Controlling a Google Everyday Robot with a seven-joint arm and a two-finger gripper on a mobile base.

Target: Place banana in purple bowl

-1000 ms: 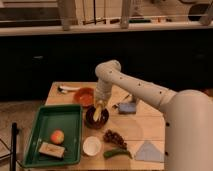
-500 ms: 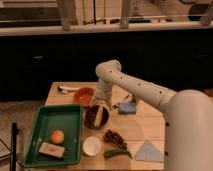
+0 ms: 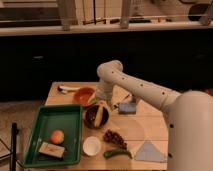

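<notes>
The arm (image 3: 135, 87) bends down to the purple bowl (image 3: 88, 120), gripper (image 3: 101, 103) just above its far rim; it is open. The banana (image 3: 101, 115) sits inside the bowl, so placing seems nearly done: next, rise clear.

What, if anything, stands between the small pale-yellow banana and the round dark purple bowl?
Nothing visible: the small pale-yellow banana is over the round dark purple bowl, with the end effector just above it.

The claw (image 3: 102, 103) hangs just over the purple bowl (image 3: 90, 120), hiding its far rim. The robot's body (image 3: 192, 131), cut off at the right and bottom edges, covers the right side of the tabletop (image 3: 150, 126).
</notes>
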